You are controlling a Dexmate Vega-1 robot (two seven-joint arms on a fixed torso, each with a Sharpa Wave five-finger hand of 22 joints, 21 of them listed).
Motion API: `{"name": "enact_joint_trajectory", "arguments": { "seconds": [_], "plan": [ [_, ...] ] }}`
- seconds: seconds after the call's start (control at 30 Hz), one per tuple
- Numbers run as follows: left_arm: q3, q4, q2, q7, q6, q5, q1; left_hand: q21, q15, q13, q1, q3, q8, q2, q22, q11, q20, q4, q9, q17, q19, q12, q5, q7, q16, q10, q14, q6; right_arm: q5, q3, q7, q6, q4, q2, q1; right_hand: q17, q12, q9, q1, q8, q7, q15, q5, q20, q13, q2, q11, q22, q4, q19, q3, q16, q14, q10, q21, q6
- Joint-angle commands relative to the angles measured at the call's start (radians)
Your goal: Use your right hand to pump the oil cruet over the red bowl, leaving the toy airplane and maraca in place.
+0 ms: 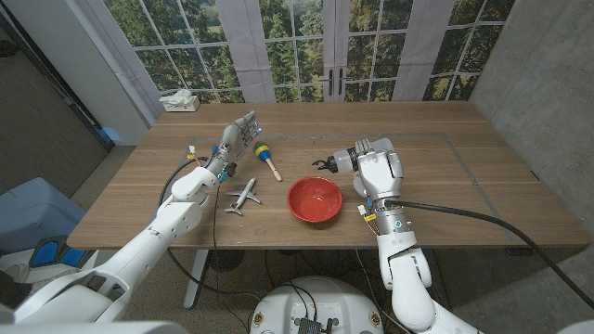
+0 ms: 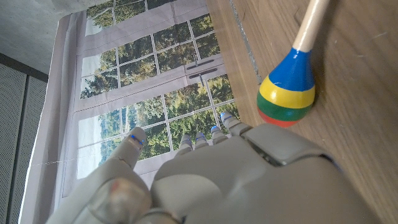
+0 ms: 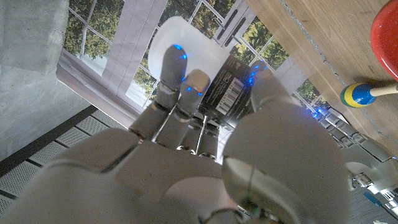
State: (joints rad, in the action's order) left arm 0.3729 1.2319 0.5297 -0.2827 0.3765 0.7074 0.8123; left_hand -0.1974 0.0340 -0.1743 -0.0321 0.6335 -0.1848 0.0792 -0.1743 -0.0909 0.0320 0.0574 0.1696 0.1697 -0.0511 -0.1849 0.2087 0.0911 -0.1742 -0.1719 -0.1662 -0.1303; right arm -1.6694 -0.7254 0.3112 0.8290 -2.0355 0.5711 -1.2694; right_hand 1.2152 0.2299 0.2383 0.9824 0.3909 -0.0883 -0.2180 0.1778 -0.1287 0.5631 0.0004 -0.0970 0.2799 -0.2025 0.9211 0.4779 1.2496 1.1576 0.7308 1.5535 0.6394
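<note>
Right hand (image 1: 379,173) wrapped round oil cruet (image 1: 342,160), held above desk (image 1: 445,186) at about 1 o'clock from red bowl (image 1: 314,199), black spout aimed toward bowl's far rim. Looks like light, stiff translucent plastic, likely slick; best gripped round body, a finger left free for pump top. Pale body, dark barcoded label. Left hand (image 1: 237,135) holding nothing, fingers apart, near maraca (image 1: 266,155). Toy airplane (image 1: 243,198) at 9 o'clock from bowl.
</note>
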Motion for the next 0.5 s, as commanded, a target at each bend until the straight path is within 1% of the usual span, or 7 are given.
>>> {"name": "enact_joint_trajectory", "arguments": {
  "seconds": [0.03,0.1,0.17,0.33,0.4,0.43,0.5],
  "plan": [
    [-0.003,0.007,0.002,0.000,0.007,0.004,0.008,-0.003,0.058,-0.002,0.007,-0.001,-0.002,0.055,-0.004,-0.006,0.027,0.002,0.002,0.002,0.005,-0.002,0.007,-0.001,-0.003,-0.055,-0.089,0.001,0.008,0.018,0.006,-0.045,-0.022,0.018,-0.018,0.006,0.031,-0.004,0.127,0.019,-0.111,-0.002,-0.006,-0.086,0.025,0.132,-0.098,0.018,0.038,-0.011,0.051,0.001,-0.004,0.162,0.010,0.149],
    [-0.003,0.006,0.001,-0.002,0.008,0.005,0.008,-0.003,0.058,-0.002,0.007,-0.001,-0.001,0.057,-0.004,-0.007,0.026,0.003,0.002,0.002,0.006,-0.002,0.008,-0.002,-0.004,-0.055,-0.088,0.001,0.013,0.022,-0.001,-0.056,-0.034,0.027,-0.021,0.007,0.037,-0.008,0.133,0.022,-0.110,-0.002,-0.006,-0.086,0.038,0.137,-0.097,0.025,0.037,-0.014,0.055,0.003,-0.003,0.170,0.010,0.174],
    [-0.004,0.005,0.001,-0.004,0.010,0.005,0.009,-0.003,0.057,-0.002,0.007,-0.001,-0.001,0.058,-0.004,-0.005,0.026,0.004,0.002,0.002,0.006,-0.002,0.008,-0.002,-0.004,-0.054,-0.088,0.001,0.020,0.026,0.012,-0.063,-0.034,0.031,-0.022,0.009,0.054,-0.013,0.135,0.034,-0.096,-0.002,-0.006,-0.087,0.062,0.139,-0.097,0.032,0.037,-0.020,0.055,0.008,-0.002,0.195,0.010,0.232],
    [-0.005,0.005,0.001,-0.006,0.013,0.007,0.010,-0.004,0.058,-0.002,0.008,0.000,-0.002,0.063,-0.004,-0.004,0.025,0.007,0.002,0.003,0.008,-0.003,0.009,-0.003,-0.005,-0.052,-0.086,0.002,0.004,0.030,-0.002,-0.067,-0.035,0.032,-0.021,0.014,0.107,-0.031,0.148,0.029,-0.084,-0.002,-0.004,-0.087,0.127,0.126,-0.093,0.046,0.031,-0.018,0.051,0.026,0.005,0.254,0.009,0.308],
    [-0.006,0.007,0.002,-0.006,0.014,0.008,0.012,-0.004,0.057,-0.002,0.009,0.001,-0.002,0.065,-0.004,-0.004,0.025,0.009,0.002,0.003,0.008,-0.003,0.009,-0.003,-0.005,-0.052,-0.086,0.002,-0.016,0.029,-0.016,-0.064,-0.033,0.028,-0.019,0.015,0.120,-0.037,0.164,0.027,-0.068,-0.003,-0.002,-0.089,0.148,0.119,-0.092,0.042,0.025,-0.018,0.052,0.034,0.006,0.254,0.005,0.341],
    [-0.007,0.007,0.002,-0.006,0.014,0.009,0.013,-0.004,0.057,-0.002,0.009,0.001,-0.002,0.066,-0.004,-0.004,0.025,0.009,0.002,0.003,0.008,-0.003,0.009,-0.004,-0.005,-0.052,-0.085,0.003,-0.007,0.030,-0.004,-0.061,-0.030,0.020,-0.019,0.016,0.129,-0.041,0.180,0.024,-0.055,-0.003,-0.001,-0.089,0.162,0.114,-0.084,0.042,0.020,-0.019,0.056,0.039,0.006,0.258,0.003,0.358],
    [-0.008,0.009,0.003,-0.005,0.014,0.010,0.015,-0.005,0.057,-0.002,0.009,0.001,-0.002,0.068,-0.004,-0.003,0.025,0.011,0.002,0.004,0.009,-0.003,0.009,-0.004,-0.006,-0.051,-0.084,0.004,-0.014,0.031,-0.037,-0.071,-0.042,0.025,-0.020,0.014,0.145,-0.048,0.235,0.015,-0.022,-0.003,0.001,-0.091,0.189,0.096,-0.059,0.050,0.013,-0.015,0.064,0.051,0.004,0.261,0.003,0.409]
  ]
}}
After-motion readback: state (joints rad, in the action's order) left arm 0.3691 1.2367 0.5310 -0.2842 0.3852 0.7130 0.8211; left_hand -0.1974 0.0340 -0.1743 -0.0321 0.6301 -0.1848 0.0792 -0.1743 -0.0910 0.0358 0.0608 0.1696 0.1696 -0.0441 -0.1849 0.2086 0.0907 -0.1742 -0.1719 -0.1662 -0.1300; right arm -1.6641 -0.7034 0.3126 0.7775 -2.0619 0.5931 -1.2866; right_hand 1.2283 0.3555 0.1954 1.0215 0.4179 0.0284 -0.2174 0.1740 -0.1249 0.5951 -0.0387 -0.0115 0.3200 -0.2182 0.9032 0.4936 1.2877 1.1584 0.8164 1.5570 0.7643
